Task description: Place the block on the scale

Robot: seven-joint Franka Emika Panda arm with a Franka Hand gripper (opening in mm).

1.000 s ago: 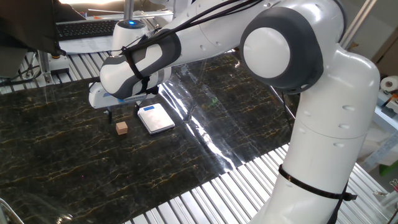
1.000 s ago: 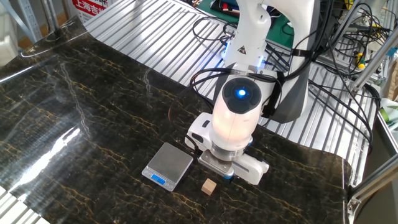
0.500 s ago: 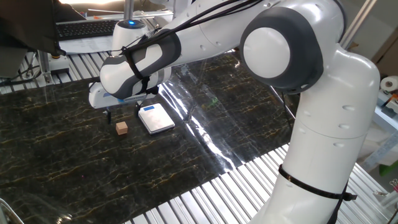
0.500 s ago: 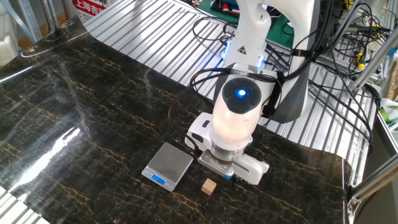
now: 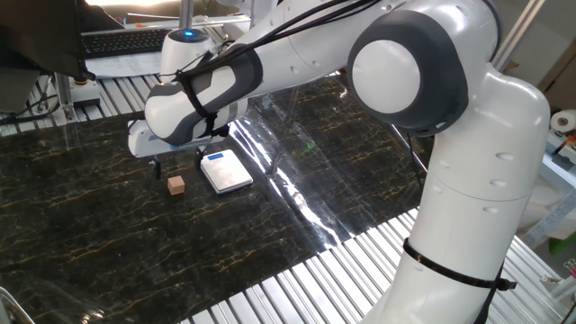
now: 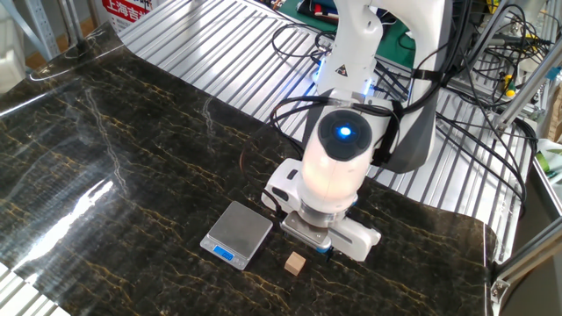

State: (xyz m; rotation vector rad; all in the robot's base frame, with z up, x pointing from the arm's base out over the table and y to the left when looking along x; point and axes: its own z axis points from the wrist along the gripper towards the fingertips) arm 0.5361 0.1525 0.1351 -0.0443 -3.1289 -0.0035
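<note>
As before, block [image 5: 176, 184] beside scale [image 5: 225, 170], untouched.

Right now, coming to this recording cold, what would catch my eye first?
The big white arm dominates, reaching across the dark marbled table; a blue light glows on its wrist. Below it, the small silver scale lies flat, with the tiny wooden block on the table beside it, not on it. The gripper hangs just behind the block, mostly hidden.
</note>
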